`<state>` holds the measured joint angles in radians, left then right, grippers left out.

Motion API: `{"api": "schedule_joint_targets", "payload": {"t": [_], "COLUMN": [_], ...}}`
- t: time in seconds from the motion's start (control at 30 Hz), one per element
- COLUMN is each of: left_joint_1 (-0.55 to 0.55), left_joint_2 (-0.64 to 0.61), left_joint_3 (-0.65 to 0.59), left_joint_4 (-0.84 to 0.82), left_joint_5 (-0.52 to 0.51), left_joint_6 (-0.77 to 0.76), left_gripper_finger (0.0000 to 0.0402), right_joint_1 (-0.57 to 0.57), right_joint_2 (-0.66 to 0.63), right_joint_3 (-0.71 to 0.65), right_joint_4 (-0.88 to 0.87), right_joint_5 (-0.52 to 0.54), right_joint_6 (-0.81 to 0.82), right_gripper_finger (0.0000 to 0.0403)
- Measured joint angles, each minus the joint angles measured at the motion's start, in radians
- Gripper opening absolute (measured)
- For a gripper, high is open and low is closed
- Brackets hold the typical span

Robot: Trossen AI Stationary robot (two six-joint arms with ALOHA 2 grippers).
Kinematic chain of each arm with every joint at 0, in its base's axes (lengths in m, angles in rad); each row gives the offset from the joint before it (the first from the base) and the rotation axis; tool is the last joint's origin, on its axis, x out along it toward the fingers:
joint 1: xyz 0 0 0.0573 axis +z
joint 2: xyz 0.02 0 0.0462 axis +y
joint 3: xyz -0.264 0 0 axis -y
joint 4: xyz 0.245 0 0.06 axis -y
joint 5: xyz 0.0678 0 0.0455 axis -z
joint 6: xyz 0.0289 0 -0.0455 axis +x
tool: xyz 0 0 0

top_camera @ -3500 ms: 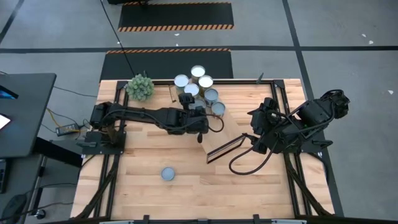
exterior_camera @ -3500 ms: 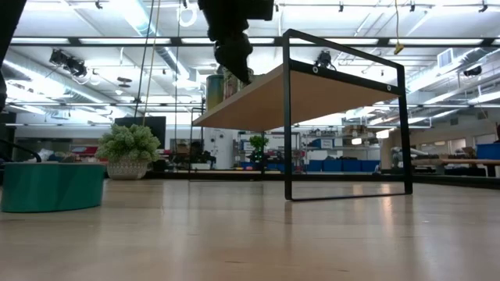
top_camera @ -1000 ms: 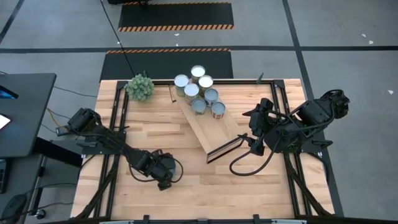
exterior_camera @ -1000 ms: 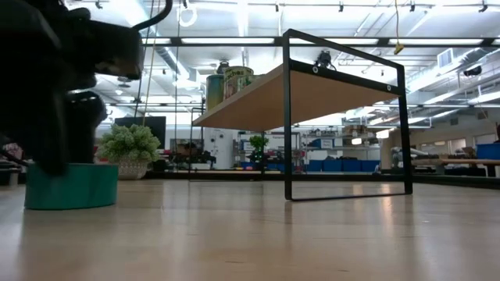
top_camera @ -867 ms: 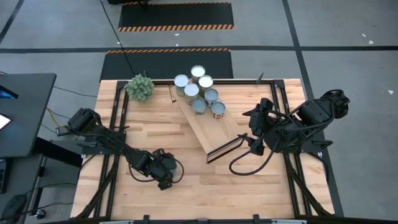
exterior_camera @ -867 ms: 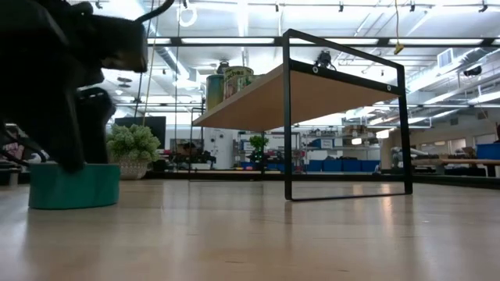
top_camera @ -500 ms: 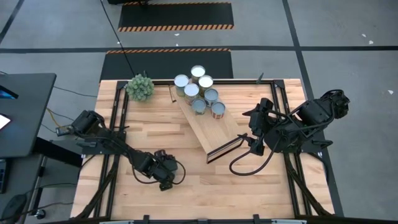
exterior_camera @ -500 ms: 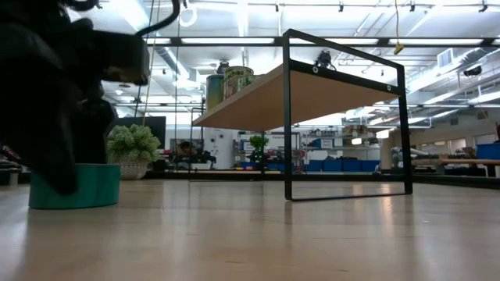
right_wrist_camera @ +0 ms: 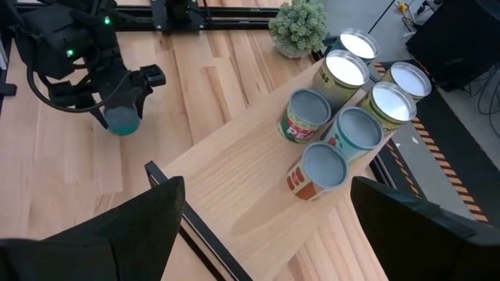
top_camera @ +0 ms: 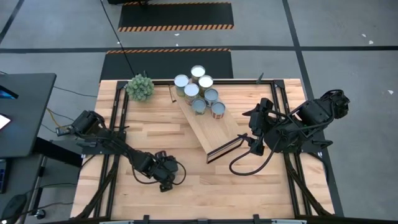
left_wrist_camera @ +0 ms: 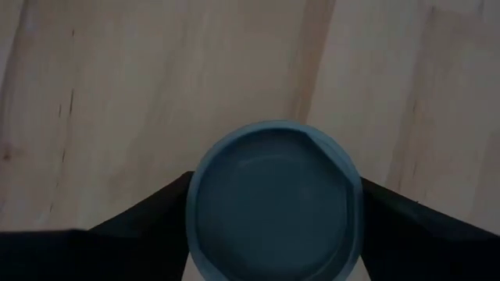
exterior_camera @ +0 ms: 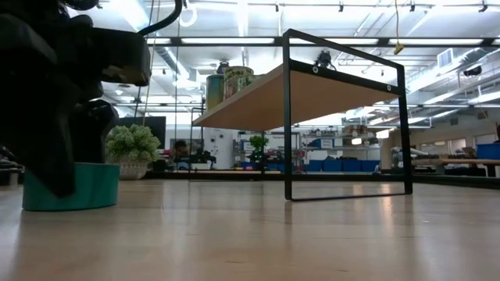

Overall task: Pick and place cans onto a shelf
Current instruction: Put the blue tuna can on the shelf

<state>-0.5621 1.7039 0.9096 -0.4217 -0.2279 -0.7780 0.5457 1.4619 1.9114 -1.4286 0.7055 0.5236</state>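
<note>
Progress: seven cans point(top_camera: 198, 88) stand clustered on the far end of the shelf point(top_camera: 214, 126), close to the far edge of the tabletop point(top_camera: 249, 186); the right wrist view shows the same group, some pale-topped, some with printed labels. One can is left: a teal can point(right_wrist_camera: 122, 121) near the middle of the near half of the tabletop, well apart from the shelf. So, by my count, most of the task is done and a single pick and place remains.

Left gripper point(top_camera: 165, 179) is down over that last can. In the left wrist view the can's round top point(left_wrist_camera: 275, 203) sits between the two dark fingers point(left_wrist_camera: 144, 218), jaws spread on either side of it. Whether the pads touch the sides I cannot tell. The low view shows the can's base still on the wood, not lifted.

Right gripper point(top_camera: 254, 140) waits near the right edge of the tabletop, just beside the shelf's dark-framed near end; jaws spread, holding nothing.

Surroundings: a green plant ball point(top_camera: 140, 86) sits near the far left corner, clear of the likely carry path. Judgement: free board remains only toward the framed end, and the raised frame and the parked right arm crowd that approach.
</note>
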Motion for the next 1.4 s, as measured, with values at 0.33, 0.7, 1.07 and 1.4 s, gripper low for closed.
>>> {"api": "schedule_joint_targets", "payload": {"t": [0.33,0.7,1.07,1.4], "left_joint_1": [0.066,0.269,0.409,0.512], "left_joint_2": [-0.042,-0.067,-0.067,-0.024], "left_joint_3": [0.089,0.352,0.616,0.648], "left_joint_4": [-0.158,-0.339,-0.462,-0.303], "left_joint_5": [0.046,0.069,0.024,-0.103], "left_joint_6": [-0.018,0.133,0.2,0.236], "left_gripper_finger": [0.0286,0.0286,0.0285,0.0285], "right_joint_1": [-0.004,-0.065,-0.098,-0.098], "right_joint_2": [0.0,0.0,0.0,0.0], "right_joint_3": [0.0,0.0,0.0,0.0], "right_joint_4": [0.004,0.001,-0.097,-0.085], "right_joint_5": [-0.001,-0.03,-0.032,-0.019], "right_joint_6": [-0.002,-0.029,0.057,0.057], "right_gripper_finger": [0.0373,0.0373,0.0373,0.0373]}}
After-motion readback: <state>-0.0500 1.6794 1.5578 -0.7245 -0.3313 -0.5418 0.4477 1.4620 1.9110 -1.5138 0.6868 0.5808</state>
